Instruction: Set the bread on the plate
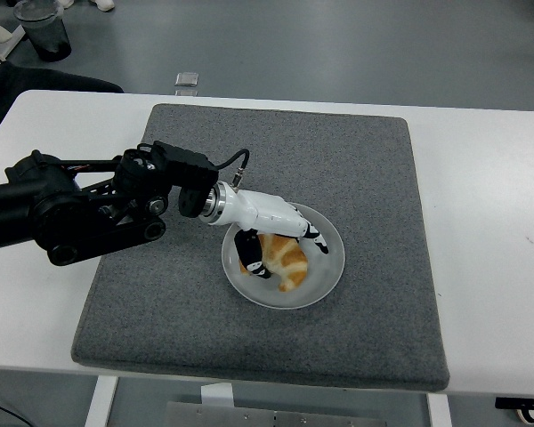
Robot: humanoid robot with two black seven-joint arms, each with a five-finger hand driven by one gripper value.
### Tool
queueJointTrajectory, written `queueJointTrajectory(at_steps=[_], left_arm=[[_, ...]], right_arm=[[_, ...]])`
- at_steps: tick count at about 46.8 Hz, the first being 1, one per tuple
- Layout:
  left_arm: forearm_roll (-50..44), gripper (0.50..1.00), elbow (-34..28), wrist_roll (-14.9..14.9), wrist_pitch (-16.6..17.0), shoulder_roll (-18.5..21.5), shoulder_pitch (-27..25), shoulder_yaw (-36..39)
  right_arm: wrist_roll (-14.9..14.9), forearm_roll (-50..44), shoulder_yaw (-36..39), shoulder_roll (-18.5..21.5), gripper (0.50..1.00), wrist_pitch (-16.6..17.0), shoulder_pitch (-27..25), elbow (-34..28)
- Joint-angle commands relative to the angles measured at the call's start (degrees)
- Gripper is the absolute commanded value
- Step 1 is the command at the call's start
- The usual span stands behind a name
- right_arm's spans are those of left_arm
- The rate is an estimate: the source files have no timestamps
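Left arm (80, 209) reaching in from the left edge, white hand (269, 227) low, fingers (316, 242) loosely spread, holding nothing.

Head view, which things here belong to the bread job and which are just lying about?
Job: croissant, glass plate, left hand over them.
Lying about: grey mat, dark cup, small clear object behind the table.

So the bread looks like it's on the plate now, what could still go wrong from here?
1. The left hand is right against the bread, with the thumb beside it and fingers over its top. Lifting away could drag or flip it off the plate.
2. The bread lies toward the plate's left side, so a small nudge might push it over the rim onto the grey mat.
3. The plate sits loose on the mat, so a finger catching it could shift it.
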Motion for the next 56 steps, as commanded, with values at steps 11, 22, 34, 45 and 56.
queueJointTrajectory(at_steps=[11,22,34,45,56], left_arm=[[-4.5,1.0,-0.1,0.0,0.0,0.1,-1.3,-0.8],[-9.9,1.0,-0.7,0.0,-0.5,0.5,-3.1,-3.3],[-18.2,1.0,-0.7,0.3,-1.9,0.5,-4.3,-7.2],[-25.0,1.0,2.0,0.6,-1.6,0.5,-4.3,-11.9],[-35.7,1.0,9.6,0.7,-1.2,-0.1,-4.3,-16.4]], right_arm=[[0.0,0.0,0.0,0.0,0.93,0.0,0.0,0.0],[0.0,0.0,0.0,0.0,0.93,0.0,0.0,0.0],[0.0,0.0,0.0,0.0,0.93,0.0,0.0,0.0],[0.0,-0.1,0.0,0.0,0.93,0.0,0.0,0.0],[0.0,0.0,0.0,0.0,0.93,0.0,0.0,0.0]])
